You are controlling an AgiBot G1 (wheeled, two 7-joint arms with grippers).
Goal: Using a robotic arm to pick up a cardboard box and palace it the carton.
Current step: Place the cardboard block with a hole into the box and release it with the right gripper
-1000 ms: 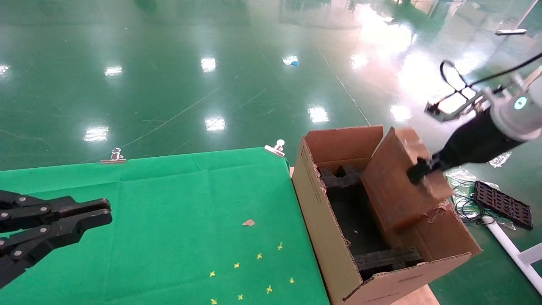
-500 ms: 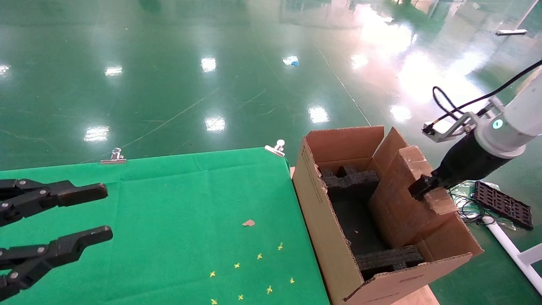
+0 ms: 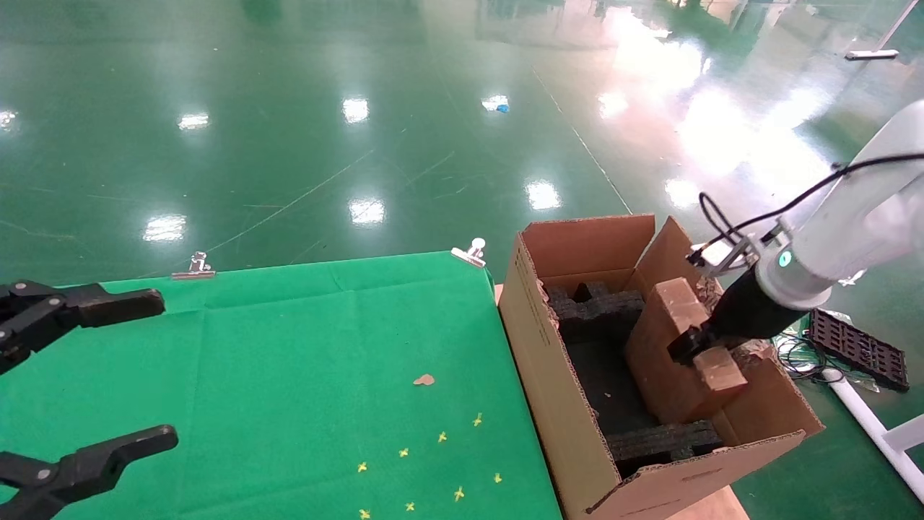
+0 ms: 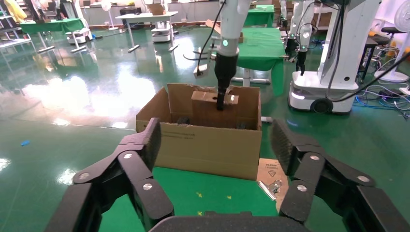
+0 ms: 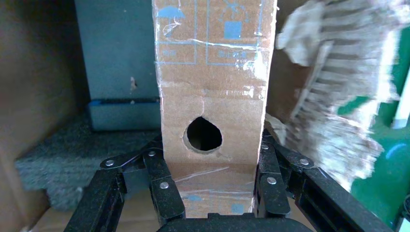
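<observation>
At the right of the head view, the white tubular robotic arm with its black wrist reaches down into the large brown corrugated carton, whose far flap is torn and ragged. Its right hand is clamped on the upper narrow end of the slim, tape-wrapped brown cardboard box; the right wrist view shows the black linked fingers pressed on both sides of that end, just below a small round hole. The cardboard box stands tilted inside the carton, its lower part down between the black foam blocks, though whether it touches the bottom cannot be seen.

The step in hand appears to be the placing itself, near its end. The next move probably calls for easing the cardboard box down until it rests, then letting go and lifting clear of the ragged flap.

At the lower left of the frame, the left hand hangs spread wide over the green cloth tabletop, idle.
</observation>
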